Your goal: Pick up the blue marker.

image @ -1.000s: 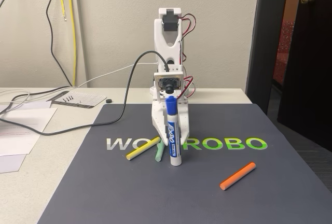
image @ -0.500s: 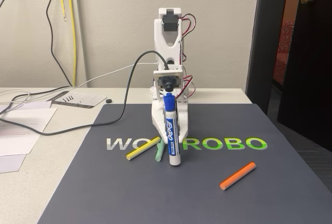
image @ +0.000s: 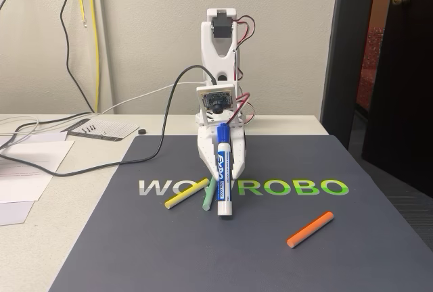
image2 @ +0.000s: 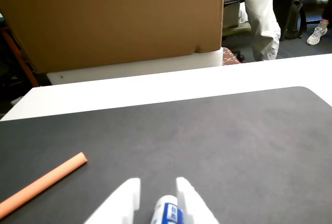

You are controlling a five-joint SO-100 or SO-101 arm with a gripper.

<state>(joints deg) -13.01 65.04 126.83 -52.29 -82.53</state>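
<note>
White tool [image: 223, 160] in the middle of the fixed view is not yet closed tight on the blue marker [image: 224, 177], which stands almost straight up, its bottom end just above or touching the dark mat [image: 325, 251] on the worktop. In the wrist view the marker's end [image2: 167, 211] sits between the two fingers [image2: 127, 198]. The grab doesn't look done yet. Next, I think, it must close tight, lift straight up and hold firm.

Even indoor light, soft faint shadows, sharp fixed view, softer wrist view
</note>
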